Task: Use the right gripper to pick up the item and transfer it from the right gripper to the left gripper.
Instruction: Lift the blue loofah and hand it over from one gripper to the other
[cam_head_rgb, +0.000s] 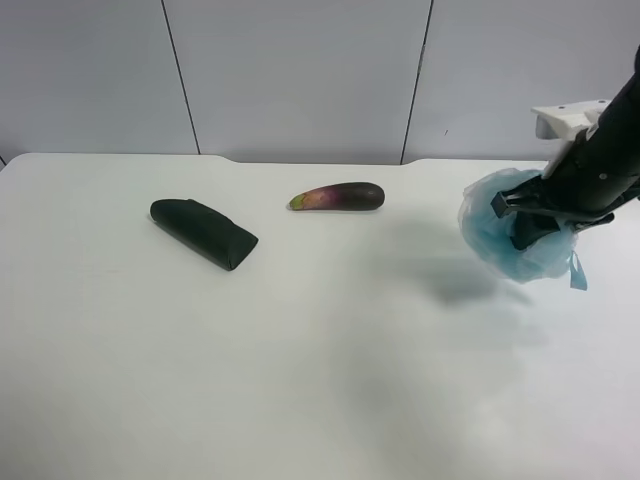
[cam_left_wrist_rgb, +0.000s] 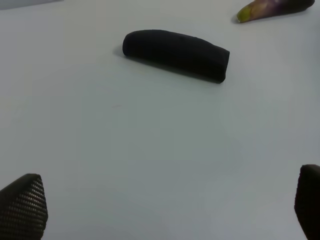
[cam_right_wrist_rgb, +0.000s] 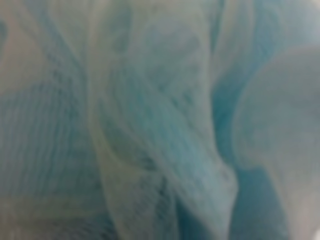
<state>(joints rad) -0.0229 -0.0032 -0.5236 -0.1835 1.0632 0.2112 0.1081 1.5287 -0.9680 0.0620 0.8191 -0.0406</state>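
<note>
The light-blue mesh bath pouf (cam_head_rgb: 497, 228) hangs above the table at the exterior high view's right, with its shadow on the table below it. My right gripper (cam_head_rgb: 527, 222), with the white bracket on its wrist, is shut on the pouf. In the right wrist view the pouf's mesh (cam_right_wrist_rgb: 150, 120) fills the whole picture and hides the fingers. My left gripper (cam_left_wrist_rgb: 165, 210) is open and empty above the bare table; its fingertips (cam_left_wrist_rgb: 22, 205) show at the two lower corners of the left wrist view. The left arm does not show in the exterior high view.
A dark green rolled cloth (cam_head_rgb: 203, 232) lies on the white table (cam_head_rgb: 300, 380) toward the exterior high view's left, and shows in the left wrist view (cam_left_wrist_rgb: 176, 53). A purple eggplant (cam_head_rgb: 338, 197) lies near the table's back middle; its tip shows in the left wrist view (cam_left_wrist_rgb: 272, 8).
</note>
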